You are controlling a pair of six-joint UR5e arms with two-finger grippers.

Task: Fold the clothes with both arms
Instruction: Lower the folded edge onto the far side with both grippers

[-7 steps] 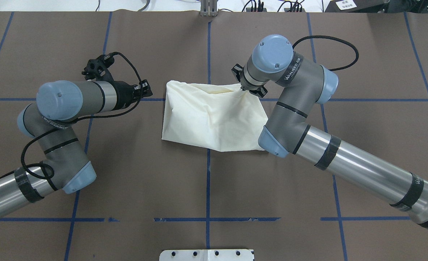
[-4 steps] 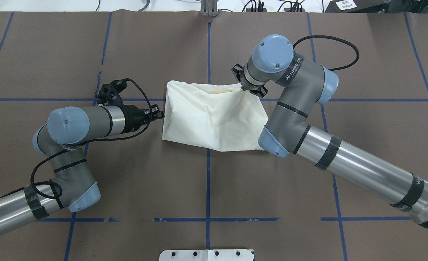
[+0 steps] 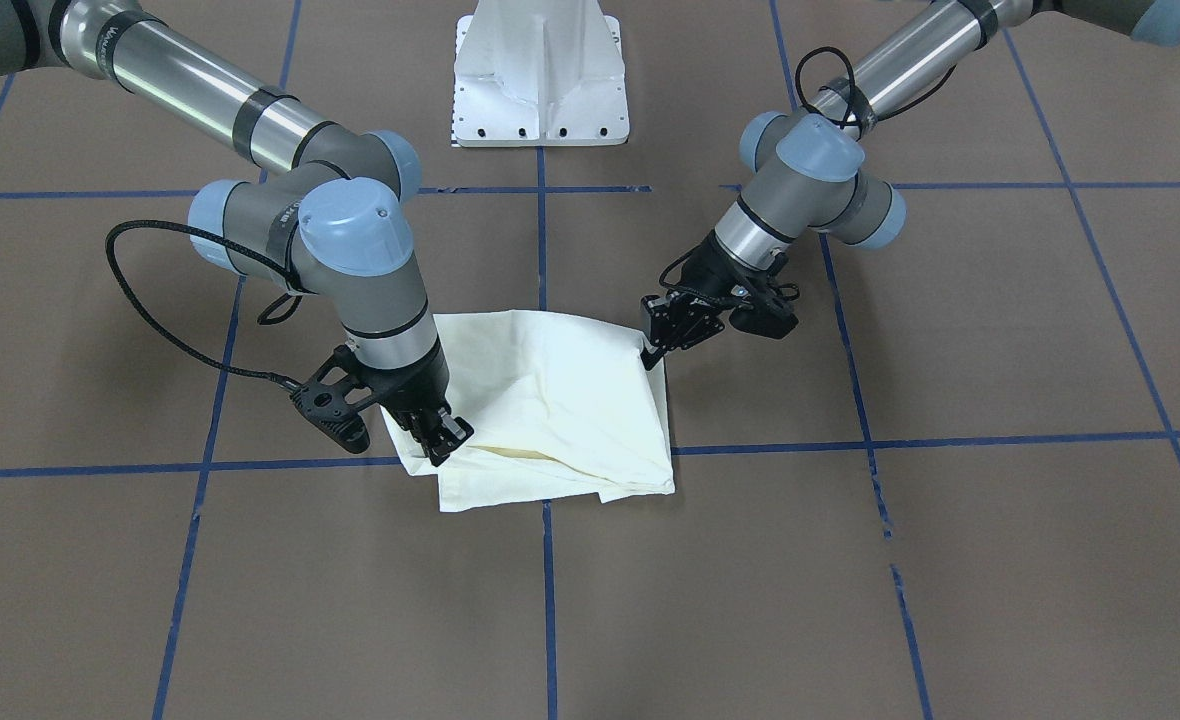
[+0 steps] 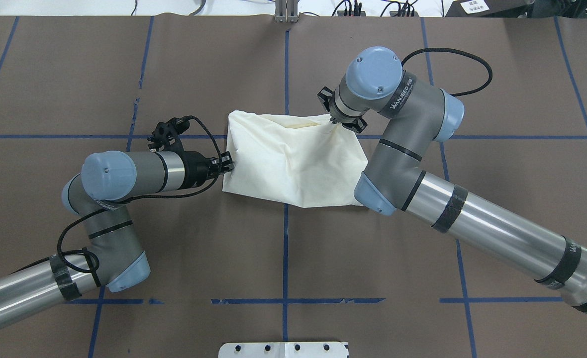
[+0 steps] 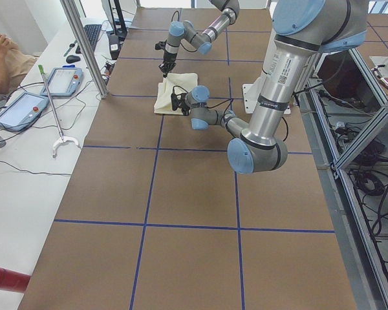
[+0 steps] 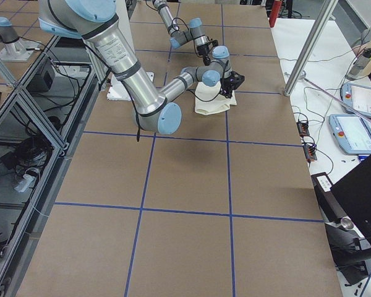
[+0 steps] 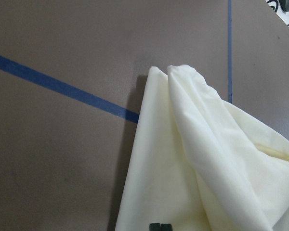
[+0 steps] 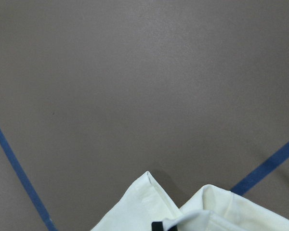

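The cream-white T-shirt point(image 4: 293, 159) lies folded into a rough rectangle at the table's middle; its print and lettering are hidden. It also shows in the front view point(image 3: 550, 400). My right gripper point(image 4: 334, 121) points down at the shirt's far right corner and is shut on the cloth point(image 8: 149, 207); in the front view this gripper point(image 3: 440, 440) is on the left. My left gripper point(image 4: 228, 164) slants down at the shirt's left edge, fingertips together on the cloth point(image 7: 183, 159); it also shows in the front view point(image 3: 655, 345).
The brown table covering point(image 4: 174, 248) carries blue tape lines point(image 4: 284, 248). The white pedestal base point(image 3: 540, 80) stands at the robot's side. In the exterior left view a white bench with tablets point(image 5: 26, 110) runs along the table's far side.
My left arm has swung from the far left down and inward until its gripper reached the shirt's left edge. The right arm and the shirt have stayed still.
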